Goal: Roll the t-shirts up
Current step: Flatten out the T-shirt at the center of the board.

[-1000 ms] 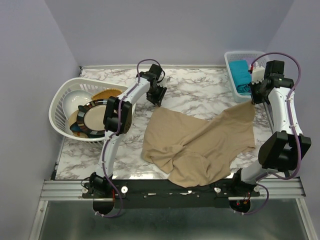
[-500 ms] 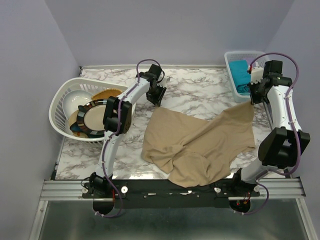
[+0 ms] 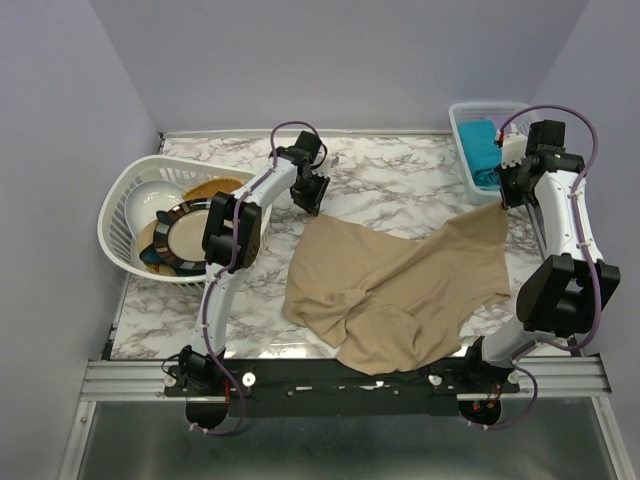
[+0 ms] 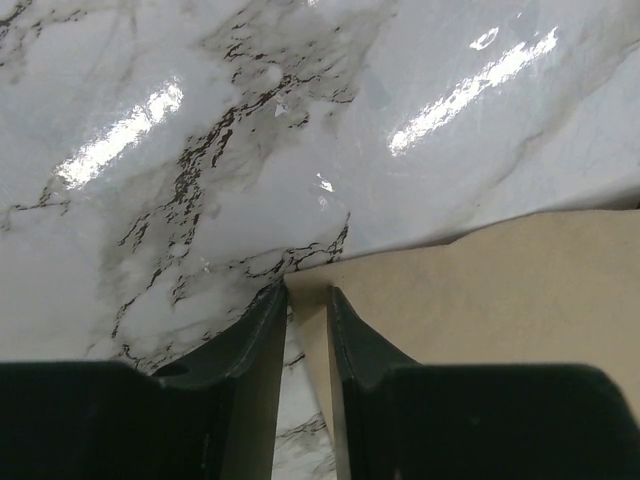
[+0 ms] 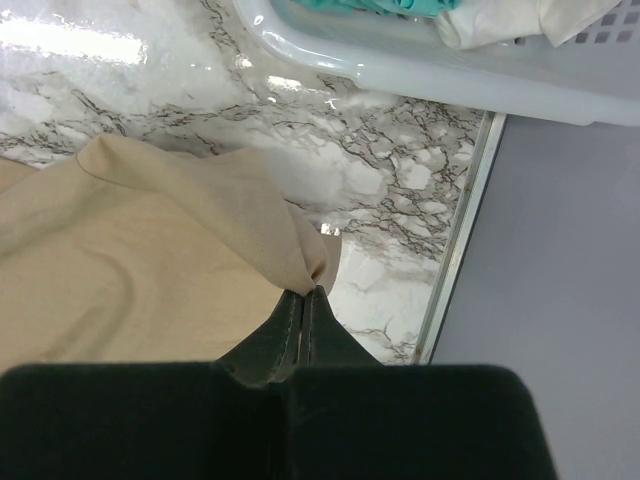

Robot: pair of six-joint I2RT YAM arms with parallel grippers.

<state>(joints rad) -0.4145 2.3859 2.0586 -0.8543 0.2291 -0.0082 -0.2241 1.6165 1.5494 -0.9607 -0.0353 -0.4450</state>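
A large beige t-shirt lies spread and creased on the marble table. My right gripper is shut on its far right corner, and the pinched fold shows at the fingertips in the right wrist view, with the cloth trailing left. My left gripper hovers at the shirt's far left corner. In the left wrist view its jaws stand narrowly apart with the shirt corner just beneath, not gripped. A teal t-shirt lies in the white bin, and white fabric lies beside it.
The white bin stands at the back right, just behind the right gripper; its rim shows in the right wrist view. A white laundry basket at the left holds a patterned plate, a white bowl and a woven round piece.
My left gripper has barely moved and is closing at the shirt's far left corner. The right gripper keeps its hold and has barely moved.
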